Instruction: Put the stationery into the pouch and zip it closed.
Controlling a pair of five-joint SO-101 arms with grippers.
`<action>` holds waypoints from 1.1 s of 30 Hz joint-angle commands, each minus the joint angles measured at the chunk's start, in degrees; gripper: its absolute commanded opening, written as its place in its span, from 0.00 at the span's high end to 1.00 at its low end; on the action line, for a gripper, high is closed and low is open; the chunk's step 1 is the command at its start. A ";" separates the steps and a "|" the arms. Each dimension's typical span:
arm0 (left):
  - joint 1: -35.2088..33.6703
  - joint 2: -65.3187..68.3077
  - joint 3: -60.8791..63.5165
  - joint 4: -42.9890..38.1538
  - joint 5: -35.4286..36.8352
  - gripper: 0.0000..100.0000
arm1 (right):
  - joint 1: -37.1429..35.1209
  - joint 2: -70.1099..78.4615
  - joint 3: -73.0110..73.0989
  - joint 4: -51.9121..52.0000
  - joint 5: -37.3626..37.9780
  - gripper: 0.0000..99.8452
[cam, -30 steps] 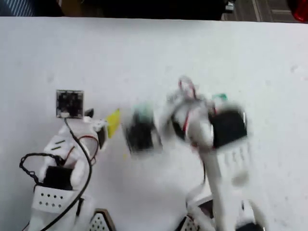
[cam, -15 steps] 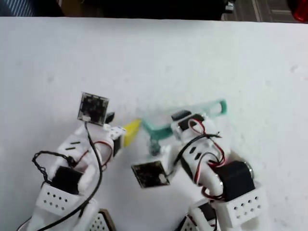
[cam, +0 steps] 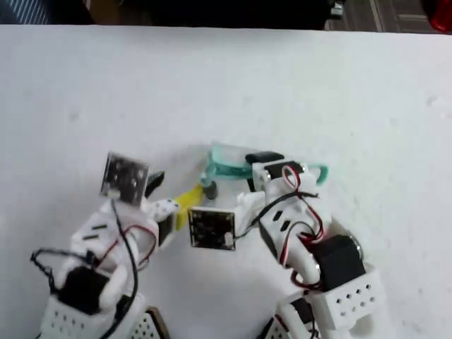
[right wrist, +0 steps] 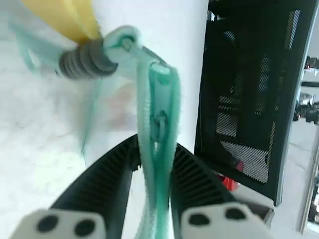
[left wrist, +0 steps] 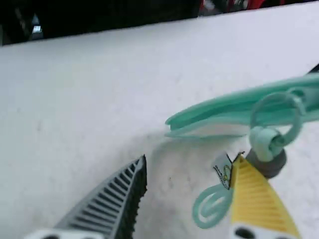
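Note:
The teal-edged clear pouch [cam: 282, 169] lies on the white table [cam: 226, 85] between the two arms. My right gripper [right wrist: 155, 172] is shut on the pouch's teal zipper edge [right wrist: 158, 124], with a black finger [right wrist: 112, 181] on each side of it; from above, this gripper [cam: 248, 168] sits over the pouch. My left gripper [left wrist: 192, 199] is open beside the pouch's end [left wrist: 224, 112]. Its yellow finger [left wrist: 256, 196] touches the grey bead [left wrist: 266, 163] on the zipper's ring pull [left wrist: 275, 117], and its black finger [left wrist: 117, 201] stands well apart.
A thin teal loop [left wrist: 212, 205] lies on the table next to the yellow finger. The table's far edge [cam: 226, 27] runs along the back with dark room beyond. Bare white tabletop lies behind and to both sides of the arms.
The right arm swung down onto the pouch, shut on its edge, and pulled it level and slightly away. The left arm drew back a little toward its base.

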 commanded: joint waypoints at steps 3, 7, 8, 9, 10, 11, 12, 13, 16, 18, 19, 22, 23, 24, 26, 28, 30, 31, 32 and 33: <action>2.07 -13.93 3.25 -2.81 -0.35 0.72 | -4.97 0.31 3.16 0.31 -0.62 0.98; 5.14 -13.14 0.53 0.35 -0.35 0.72 | -5.93 0.75 4.04 0.04 -3.16 0.98; 5.23 -13.14 0.35 0.44 -0.35 0.72 | -6.46 0.75 4.04 0.04 -4.40 0.98; 5.05 -13.14 0.26 0.35 -0.35 0.72 | -6.73 0.75 4.04 0.04 -5.27 0.98; 4.79 -13.14 0.09 0.35 -0.35 0.72 | -6.81 0.75 4.04 0.04 -5.71 0.98; 4.35 -13.14 0.00 -0.09 -0.35 0.72 | -6.90 0.75 4.04 0.04 -5.89 0.98; 4.18 -13.14 0.09 -0.35 -0.35 0.72 | -6.73 0.75 4.04 0.04 -5.98 0.98; 4.53 -13.14 0.09 -0.26 -0.62 0.72 | -6.64 0.66 4.04 0.04 -6.07 0.98; 6.11 -13.14 0.44 -0.18 -2.29 0.72 | -6.46 0.31 3.96 -2.24 -6.24 0.98; 7.96 -13.14 0.53 -0.09 -7.21 0.72 | -4.97 0.31 3.69 -4.18 -6.77 0.98; 8.13 -13.14 0.88 -0.09 -8.79 0.72 | -4.35 0.31 3.52 -5.41 -8.09 0.98; 8.22 -13.14 1.76 0.00 -9.41 0.72 | -2.68 0.31 2.46 -7.60 -11.25 0.98; 8.22 -13.14 1.76 0.09 -9.49 0.71 | -2.59 0.31 1.93 -7.52 -11.25 0.98; 8.22 -13.14 1.41 0.79 -10.46 0.71 | -2.59 0.31 1.41 -7.16 -11.08 0.98; 8.13 -13.14 0.79 2.29 -13.19 0.71 | -2.59 0.31 0.62 -7.16 -11.08 0.98; 5.93 -13.14 0.35 2.73 -13.80 0.71 | -2.51 0.31 0.18 -7.08 -11.08 0.98; 2.33 -13.14 0.18 2.37 -13.01 0.71 | -2.51 0.22 0.00 -6.29 -11.08 0.98; 0.57 -13.14 0.09 2.29 -11.96 0.71 | -2.51 0.22 0.00 -5.93 -10.99 0.98; -0.92 -13.14 0.09 1.76 -10.81 0.71 | -2.51 0.22 0.00 -5.93 -10.99 0.98; -2.24 -13.14 0.09 0.97 -9.93 0.71 | -2.51 -0.04 0.00 -5.93 -10.99 0.98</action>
